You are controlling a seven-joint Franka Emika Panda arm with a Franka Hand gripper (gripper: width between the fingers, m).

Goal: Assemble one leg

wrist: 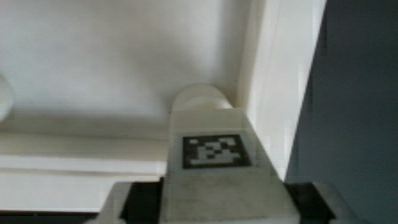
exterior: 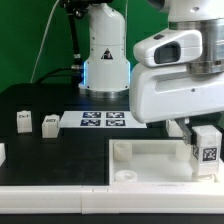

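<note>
My gripper (exterior: 203, 138) is shut on a leg (exterior: 206, 147), a small white block with a black-and-white marker tag, and holds it upright over the right end of the large white tray-like piece (exterior: 140, 160). In the wrist view the leg (wrist: 215, 140) sits between my fingers (wrist: 139, 203), its tip pointing at the inner corner of the tray-like piece (wrist: 107, 90). Two more legs (exterior: 24, 121) (exterior: 50, 123) stand on the black table at the exterior view's left. Another white piece (exterior: 2, 152) shows at the left edge.
The marker board (exterior: 103, 120) lies flat behind the tray-like piece. The robot base (exterior: 105, 55) stands at the back. A white table edge (exterior: 60, 195) runs along the front.
</note>
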